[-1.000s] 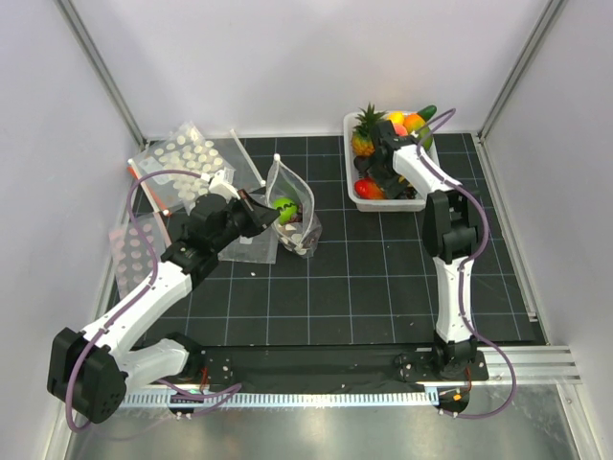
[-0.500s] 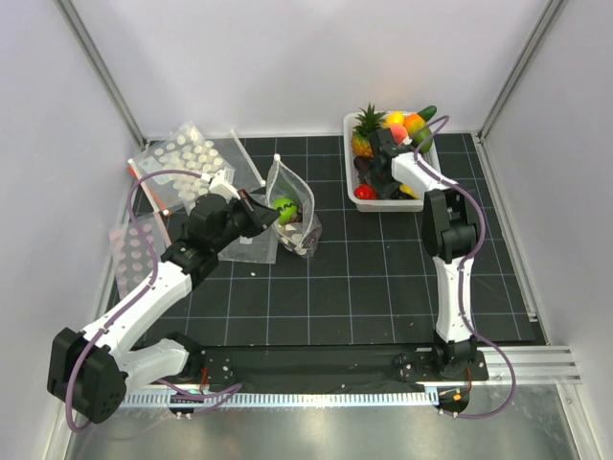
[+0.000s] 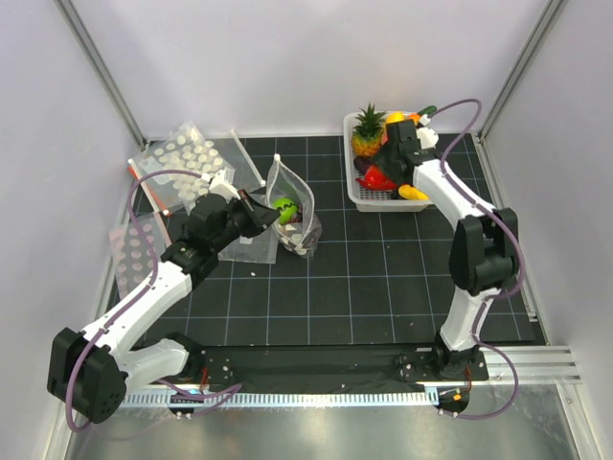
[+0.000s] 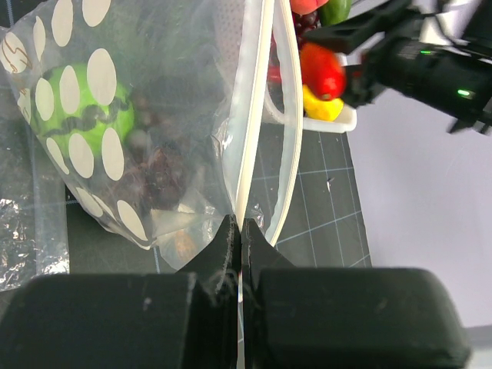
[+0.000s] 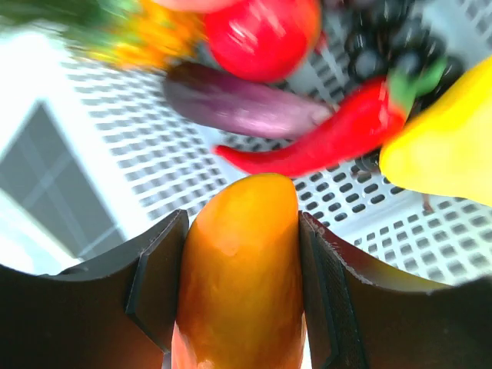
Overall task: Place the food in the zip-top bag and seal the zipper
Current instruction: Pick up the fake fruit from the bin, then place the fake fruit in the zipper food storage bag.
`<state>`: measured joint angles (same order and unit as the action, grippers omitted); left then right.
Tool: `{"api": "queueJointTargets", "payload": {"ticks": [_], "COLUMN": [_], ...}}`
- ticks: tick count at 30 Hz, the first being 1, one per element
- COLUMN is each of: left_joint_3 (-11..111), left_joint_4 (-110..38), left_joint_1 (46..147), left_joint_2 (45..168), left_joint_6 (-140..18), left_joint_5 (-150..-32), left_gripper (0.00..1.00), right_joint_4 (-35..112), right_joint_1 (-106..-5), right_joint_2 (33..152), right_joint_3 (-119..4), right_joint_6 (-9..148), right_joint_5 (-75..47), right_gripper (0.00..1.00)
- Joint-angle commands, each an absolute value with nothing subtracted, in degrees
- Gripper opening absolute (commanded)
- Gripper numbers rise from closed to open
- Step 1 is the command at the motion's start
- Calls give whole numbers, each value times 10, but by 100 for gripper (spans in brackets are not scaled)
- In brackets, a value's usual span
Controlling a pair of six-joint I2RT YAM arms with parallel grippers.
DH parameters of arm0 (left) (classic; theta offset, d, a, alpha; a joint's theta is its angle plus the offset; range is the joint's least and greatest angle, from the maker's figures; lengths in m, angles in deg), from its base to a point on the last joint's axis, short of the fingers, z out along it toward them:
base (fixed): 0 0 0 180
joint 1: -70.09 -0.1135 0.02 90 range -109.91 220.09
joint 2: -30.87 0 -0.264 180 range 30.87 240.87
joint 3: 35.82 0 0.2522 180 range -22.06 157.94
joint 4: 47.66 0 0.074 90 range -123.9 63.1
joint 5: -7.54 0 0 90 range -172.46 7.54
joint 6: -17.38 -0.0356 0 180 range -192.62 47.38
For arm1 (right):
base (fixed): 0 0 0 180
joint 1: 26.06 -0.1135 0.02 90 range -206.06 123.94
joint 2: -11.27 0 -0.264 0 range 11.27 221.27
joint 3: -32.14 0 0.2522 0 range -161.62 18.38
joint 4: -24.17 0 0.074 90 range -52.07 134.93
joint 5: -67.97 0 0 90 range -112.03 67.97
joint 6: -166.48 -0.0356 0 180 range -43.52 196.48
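The zip-top bag (image 3: 295,218) stands open on the black mat, and the left wrist view (image 4: 154,100) shows it close up. Inside are a green round fruit (image 3: 284,205) and dark purple grapes (image 4: 154,173). My left gripper (image 3: 257,213) is shut on the white zipper strip (image 4: 247,138) at the bag's mouth, as the left wrist view (image 4: 237,227) shows. My right gripper (image 3: 383,171) is shut on an orange-red fruit (image 5: 240,269) and holds it just above the white tray (image 3: 349,144). The held fruit also shows in the left wrist view (image 4: 323,69).
The tray holds a pineapple (image 3: 365,134), a red tomato (image 5: 261,34), a purple eggplant (image 5: 238,108), a red chili (image 5: 323,142) and a yellow piece (image 5: 446,146). Dotted clear sheets (image 3: 182,153) lie at the back left and another (image 3: 134,249) at the left. White walls enclose the mat.
My right gripper has risen out of the tray with the orange-red fruit, and the right arm's elbow has swung out to the right. The left arm and the bag have not moved.
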<state>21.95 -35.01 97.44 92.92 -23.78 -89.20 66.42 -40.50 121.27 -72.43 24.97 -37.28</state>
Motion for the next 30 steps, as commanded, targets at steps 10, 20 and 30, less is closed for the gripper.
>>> {"api": "queueJointTargets", "payload": {"ticks": [10, 20, 30], "left_joint_3": [240, 232, 212], "left_joint_4": [-382, -419, -424], "left_joint_1": [972, 972, 961], "left_joint_2": [935, 949, 927], "left_joint_6": [-229, -180, -164], "left_joint_5": [-939, -988, -971], "left_gripper": [0, 0, 0], "right_joint_4": [511, 451, 349], "right_joint_1": [-461, -641, -720], "right_joint_2": [993, 953, 1010], "right_joint_3": [-634, -635, -585], "right_joint_6": [345, 399, 481], "right_joint_5": [-346, -352, -383], "right_gripper": [31, 31, 31]}}
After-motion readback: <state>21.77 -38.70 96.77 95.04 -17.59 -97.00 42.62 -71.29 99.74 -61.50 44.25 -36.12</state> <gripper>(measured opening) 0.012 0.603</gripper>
